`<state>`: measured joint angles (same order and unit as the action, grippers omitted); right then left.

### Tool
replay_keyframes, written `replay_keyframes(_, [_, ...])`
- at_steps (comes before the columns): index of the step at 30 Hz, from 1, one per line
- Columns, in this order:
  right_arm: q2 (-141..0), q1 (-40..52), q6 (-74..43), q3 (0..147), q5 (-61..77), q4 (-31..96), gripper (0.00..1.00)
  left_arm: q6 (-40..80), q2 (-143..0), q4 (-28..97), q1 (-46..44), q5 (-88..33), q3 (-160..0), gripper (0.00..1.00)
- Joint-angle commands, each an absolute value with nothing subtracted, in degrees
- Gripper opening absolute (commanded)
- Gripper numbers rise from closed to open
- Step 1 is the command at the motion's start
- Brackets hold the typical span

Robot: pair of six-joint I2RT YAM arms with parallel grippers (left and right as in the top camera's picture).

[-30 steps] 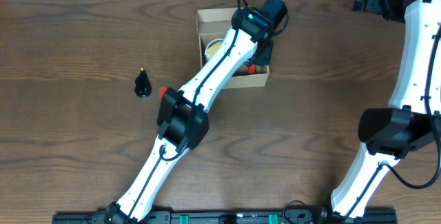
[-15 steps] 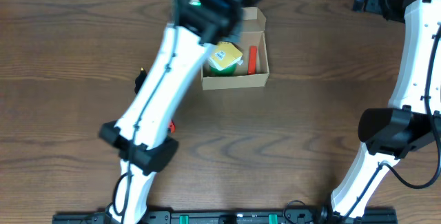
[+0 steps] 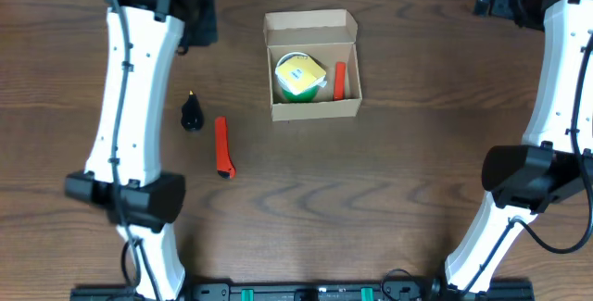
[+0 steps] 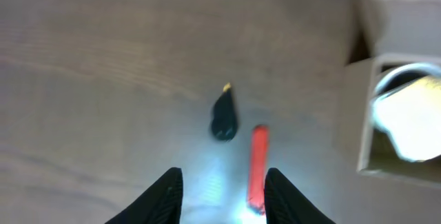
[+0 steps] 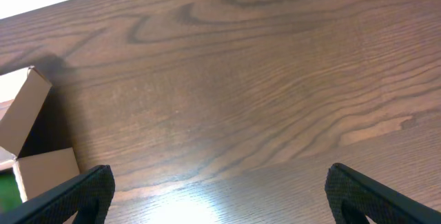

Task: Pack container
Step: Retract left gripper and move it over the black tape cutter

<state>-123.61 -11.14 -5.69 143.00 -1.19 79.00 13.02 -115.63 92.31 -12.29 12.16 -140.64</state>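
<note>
The brown cardboard container (image 3: 313,106) stands open at the table's upper middle, its flap lid tilted back. Inside lie a yellow-green tape roll (image 3: 300,76) and a red marker (image 3: 340,80). A second red marker (image 3: 222,146) and a small black cone-shaped object (image 3: 191,113) lie on the table left of the container. My left gripper (image 4: 222,191) is open and empty, high above these two; its view shows the marker (image 4: 258,165), the black object (image 4: 223,115) and the container's edge (image 4: 358,120). My right gripper (image 5: 220,193) is wide open and empty at the far right back.
The left arm (image 3: 139,79) runs down the left side of the table. The right arm (image 3: 556,88) stands along the right edge. The container's corner (image 5: 27,148) shows at the left of the right wrist view.
My left arm has swung from over the container to the far left back, uncovering the box with the tape roll and marker inside. The right arm has not moved.
</note>
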Motion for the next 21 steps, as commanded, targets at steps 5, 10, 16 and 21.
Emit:
replay_keyframes(5, [-123.9, -11.1, -6.4, 143.0, -1.0, 79.1, 0.99, 8.1, -110.7, 89.3, -7.9, 10.5, -118.5, 0.43])
replay_keyframes(10, [-123.9, -11.1, -6.4, 143.0, -1.0, 79.1, 0.99, 2.6, -111.2, 75.4, -4.9, 1.4, -103.7, 0.48])
replay_keyframes(16, [-123.9, -11.1, -6.4, 143.0, -1.0, 79.1, 0.99, -0.9, -112.7, 66.8, -2.5, -0.7, -96.1, 0.72])
replay_keyframes(21, [-123.9, -11.1, -6.4, 143.0, -1.1, 79.1, 0.99, 2.2, -114.7, 61.3, -2.3, -2.0, -94.2, 0.77])
